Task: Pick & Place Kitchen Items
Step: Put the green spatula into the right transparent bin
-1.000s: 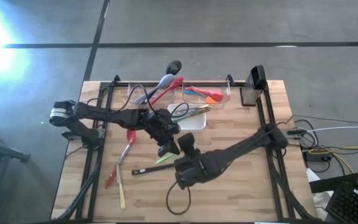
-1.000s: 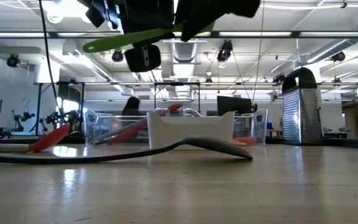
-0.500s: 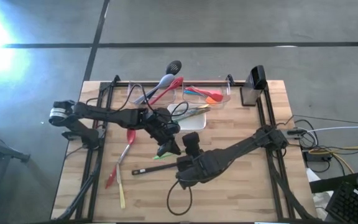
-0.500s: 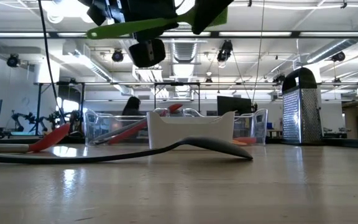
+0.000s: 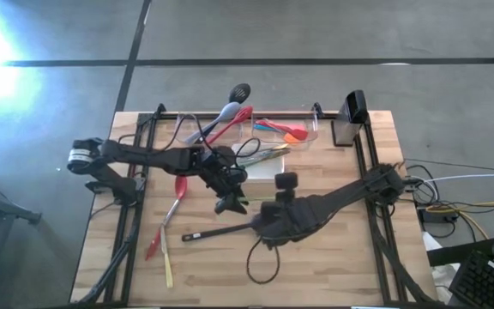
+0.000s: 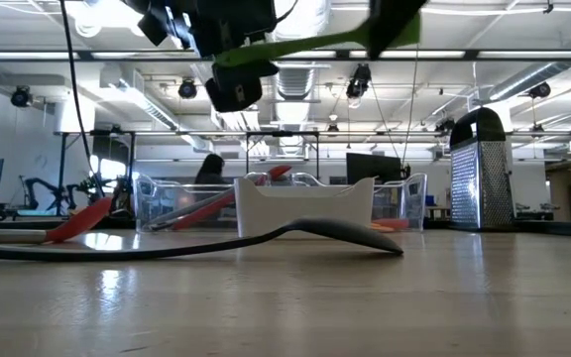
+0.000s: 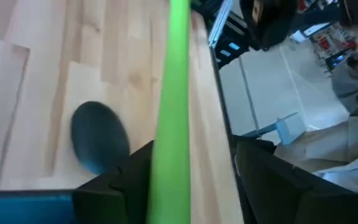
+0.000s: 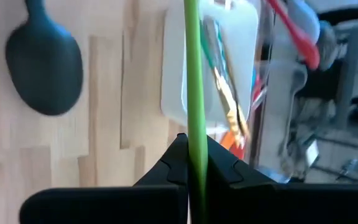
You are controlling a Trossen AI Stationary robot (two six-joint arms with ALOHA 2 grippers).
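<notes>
While no writing is legible, the left gripper (image 5: 226, 203) is opening around, and the right gripper (image 8: 194, 163), fingers closed, pinches, the green utensil (image 8: 193, 74) mid-table above the black spoon (image 8: 44, 65).

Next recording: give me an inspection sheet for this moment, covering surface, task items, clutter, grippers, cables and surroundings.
Surface: wooden table, bare at its near edge.
Job's things: green utensil held in the air between both arms; black spoon, red spatula and yellow utensil lie on the table; others sit in the clear bins.
Clutter: white dish, box grater.
Grippers: left gripper has fingers either side of the green handle; right gripper shut on it.
Cables: loop by the right arm; bundle off the table's right edge.
Surroundings: workshop, a person far behind.
</notes>
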